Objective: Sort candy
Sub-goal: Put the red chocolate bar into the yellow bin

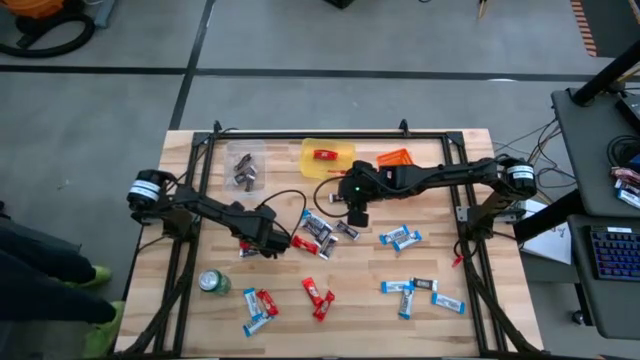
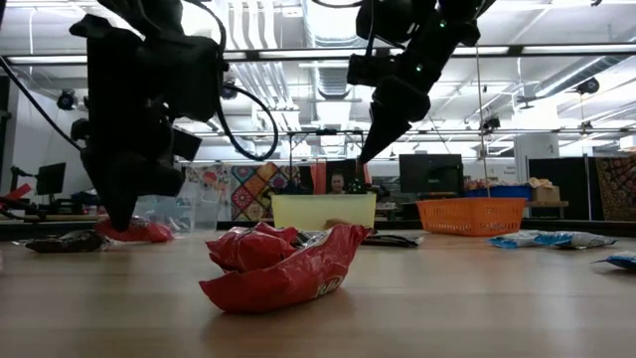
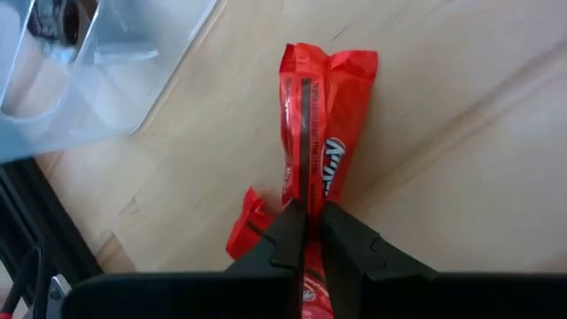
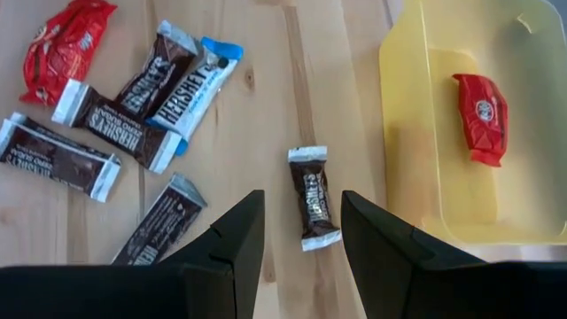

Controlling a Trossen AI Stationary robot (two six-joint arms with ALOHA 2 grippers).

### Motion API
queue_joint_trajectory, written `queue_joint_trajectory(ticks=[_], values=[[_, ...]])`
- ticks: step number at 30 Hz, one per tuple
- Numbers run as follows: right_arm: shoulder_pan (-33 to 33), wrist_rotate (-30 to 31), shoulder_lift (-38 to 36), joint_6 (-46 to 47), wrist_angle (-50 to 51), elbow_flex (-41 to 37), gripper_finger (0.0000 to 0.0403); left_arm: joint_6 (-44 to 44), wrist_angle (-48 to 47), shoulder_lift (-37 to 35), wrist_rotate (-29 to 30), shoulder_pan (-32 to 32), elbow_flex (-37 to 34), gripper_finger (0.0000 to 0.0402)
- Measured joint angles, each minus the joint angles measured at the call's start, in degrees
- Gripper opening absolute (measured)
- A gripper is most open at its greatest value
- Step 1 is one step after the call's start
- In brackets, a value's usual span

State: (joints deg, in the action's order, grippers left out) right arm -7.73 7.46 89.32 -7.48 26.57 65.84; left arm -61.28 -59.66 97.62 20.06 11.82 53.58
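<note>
My left gripper (image 3: 306, 214) is shut on a red wrapped candy bar (image 3: 323, 115) that lies on the wooden table, left of the middle (image 1: 300, 243). My right gripper (image 4: 301, 221) hangs open above the table with nothing between its fingers, over a small dark brown bar (image 4: 313, 204). Dark brown and blue-and-white bars (image 4: 142, 106) lie beside it. A yellow tray (image 1: 312, 150) at the far edge holds one red candy (image 4: 481, 118). A clear tray (image 1: 245, 170) holds dark candy. My left gripper pinches the red bar between its two fingers at the wrapper's middle line (image 3: 304, 190), toward one end of the bar. The fingers slant down from above and point along the bar. The bar lies flat on the table, its other end (image 3: 328, 62) stretching away from the fingers.
More red (image 1: 318, 295) and blue-and-white bars (image 1: 400, 237) lie scattered toward the near and right sides. A round green can (image 1: 213, 283) stands near left. An orange basket (image 1: 395, 157) sits beside the yellow tray. A black frame (image 1: 330, 133) runs round the table.
</note>
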Motion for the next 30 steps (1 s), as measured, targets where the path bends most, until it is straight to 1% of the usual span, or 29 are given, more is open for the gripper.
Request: queue_joint_trajectory(ticks=[5, 9, 12, 15, 19, 22, 27, 30], values=[[0.0, 0.0, -0.3, -0.1, 2.1, 0.0, 0.0137, 4.1, -0.8, -1.3, 0.7, 0.5, 3.8, 0.0003], [0.7, 0.0, -1.7, 0.1, 4.7, 0.0, 0.0137, 10.2, -0.8, -3.7, 4.4, 0.8, 7.8, 0.0002], [1.8, 0.0, -3.3, 1.0, 7.4, 0.0, 0.0137, 18.7, 0.9, -6.3, 8.4, 0.8, 10.3, 0.0001], [3.1, -0.2, -5.6, 2.7, 10.1, -0.4, 0.0137, 30.9, 7.0, -9.2, 10.8, -0.6, 11.7, 0.0001], [5.1, -0.2, -9.8, 5.0, 10.8, -2.5, 0.0137, 48.3, 20.3, -12.5, 10.9, -4.3, 11.7, 0.0001], [6.7, -0.2, -13.4, 7.3, 10.6, -4.9, 0.0137, 57.9, 26.5, -13.2, 10.9, -8.4, 11.6, 0.0001], [9.3, 0.0, -18.5, 11.7, 7.2, -9.0, 0.0137, 69.7, 35.5, -11.9, 10.2, -17.3, 11.6, 0.0], [10.7, 0.0, -20.3, 13.9, 5.2, -10.9, 0.0137, 74.1, 41.5, -10.1, 5.9, -23.4, 11.6, 0.0]])
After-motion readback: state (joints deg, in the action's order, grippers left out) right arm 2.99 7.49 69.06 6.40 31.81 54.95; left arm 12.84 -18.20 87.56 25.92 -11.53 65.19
